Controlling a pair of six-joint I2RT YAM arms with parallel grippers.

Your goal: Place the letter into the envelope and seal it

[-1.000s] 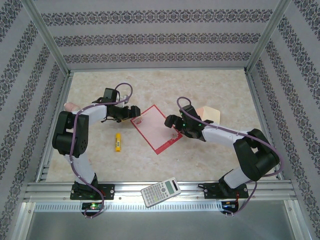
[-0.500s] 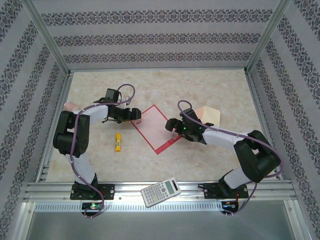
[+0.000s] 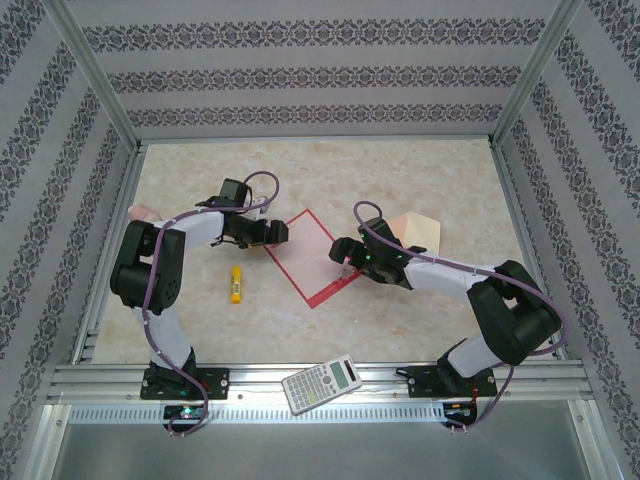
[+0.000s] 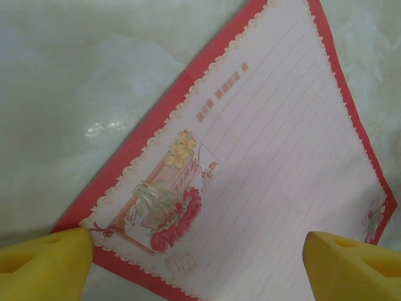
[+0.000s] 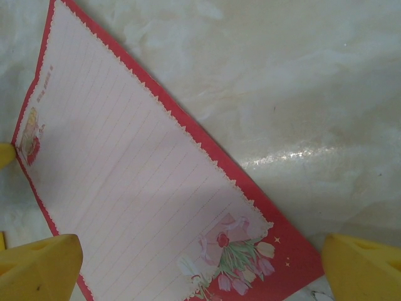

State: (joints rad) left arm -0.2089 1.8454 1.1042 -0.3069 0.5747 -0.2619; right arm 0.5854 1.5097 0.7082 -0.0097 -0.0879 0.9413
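Counter (image 3: 420,160): looks slick, so thin sheet prob. hard to lift.
Letter (image 3: 308,258): flat mid-counter, turned diamond-wise, betw. both tools.
Envelope (image 3: 422,228): near it on R, partly behind R arm.
L tool (image 4: 197,258): jaws wide, straddling flower-pic corner, empty.
R tool (image 5: 200,263): wide, over tulip corner, empty.
Prob. fold step: go low, pinch border only, lift both corners evenly.

The left arm (image 3: 140,272) and right arm (image 3: 510,315) have black rounded joint housings and white link shells, each trailed by a lilac cable (image 3: 265,177). A green light (image 3: 183,411) glows at lower left. The left end effector (image 4: 197,260) and right end effector (image 5: 200,263) carry blunt yellow pads (image 4: 44,263).
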